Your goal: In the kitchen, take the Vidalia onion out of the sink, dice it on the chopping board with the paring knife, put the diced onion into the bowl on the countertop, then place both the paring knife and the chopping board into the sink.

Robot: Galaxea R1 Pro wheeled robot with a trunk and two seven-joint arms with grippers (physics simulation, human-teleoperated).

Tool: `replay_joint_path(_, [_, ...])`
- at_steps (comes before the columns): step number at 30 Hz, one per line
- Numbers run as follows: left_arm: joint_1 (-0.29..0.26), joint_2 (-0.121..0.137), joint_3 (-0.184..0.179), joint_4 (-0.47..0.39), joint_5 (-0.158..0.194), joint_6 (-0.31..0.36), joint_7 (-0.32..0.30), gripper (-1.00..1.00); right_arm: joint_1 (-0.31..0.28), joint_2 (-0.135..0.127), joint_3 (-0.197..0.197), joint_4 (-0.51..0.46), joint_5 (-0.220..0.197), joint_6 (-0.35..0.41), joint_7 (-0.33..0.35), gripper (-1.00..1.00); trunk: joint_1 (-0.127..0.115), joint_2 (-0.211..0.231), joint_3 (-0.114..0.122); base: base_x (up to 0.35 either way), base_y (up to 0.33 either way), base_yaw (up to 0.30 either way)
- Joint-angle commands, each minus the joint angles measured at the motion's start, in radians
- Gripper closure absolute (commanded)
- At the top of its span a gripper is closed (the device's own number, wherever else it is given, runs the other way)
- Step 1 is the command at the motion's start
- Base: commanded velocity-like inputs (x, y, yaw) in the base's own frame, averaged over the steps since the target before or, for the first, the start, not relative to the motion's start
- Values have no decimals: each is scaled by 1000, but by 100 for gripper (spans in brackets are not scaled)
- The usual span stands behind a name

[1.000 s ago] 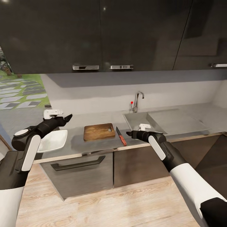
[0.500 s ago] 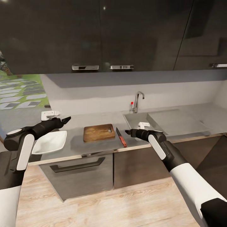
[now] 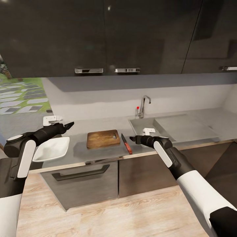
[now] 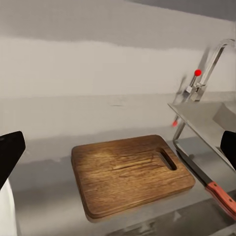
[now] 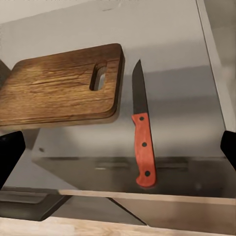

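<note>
The dark wooden chopping board (image 3: 103,139) lies on the grey countertop (image 3: 82,149), with the red-handled paring knife (image 3: 126,144) just to its right. The white bowl (image 3: 52,148) rests at the counter's left end. My right gripper (image 3: 131,139) hovers open just right of the knife, in front of the sink (image 3: 141,124). In the right wrist view the knife (image 5: 142,142) lies beside the board (image 5: 59,88), handle at the counter's front edge. My left gripper (image 3: 69,125) hangs open above the counter between bowl and board (image 4: 130,172). The onion is hidden.
A chrome tap (image 3: 144,105) with a red-tipped lever stands behind the basin, and a flat drainboard (image 3: 184,126) stretches to the right. Black upper cabinets (image 3: 98,33) hang overhead. Dark lower cabinets and a drawer handle (image 3: 80,171) sit under the counter.
My left arm has dropped and pulled back to the left. My right gripper has crept left toward the knife. Board, knife and bowl have stayed put.
</note>
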Motion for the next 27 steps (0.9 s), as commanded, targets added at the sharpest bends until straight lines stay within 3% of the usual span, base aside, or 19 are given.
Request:
replay_joint_path(1, [-1, 0, 1, -1, -1, 6, -5, -100, -1, -1, 2, -1, 2, 4, 2, -100, 1, -2, -2, 72, 0, 0])
replay_joint_path(20, [-2, -1, 1, -1, -1, 29, -5, -100, -1, -1, 5, -1, 4, 9, -1, -100, 1, -2, -2, 208, 0, 0])
replay_joint_path(24, [-1, -2, 1, -1, -1, 31, -5, -100, -1, 0, 19, -1, 5, 64, -18, -100, 1, -2, -2, 26, 0, 0])
replay_joint_path(26, [-1, -2, 0, -1, -1, 31, -5, -100, -2, 6, 27, -1, 5, 176, -63, -100, 1, -2, -2, 7, 0, 0])
replay_joint_path(27, [-2, -3, 0, -1, -1, 32, -5, -100, -3, 7, 27, -1, 5, 191, -71, -100, 1, -2, -2, 3, 0, 0])
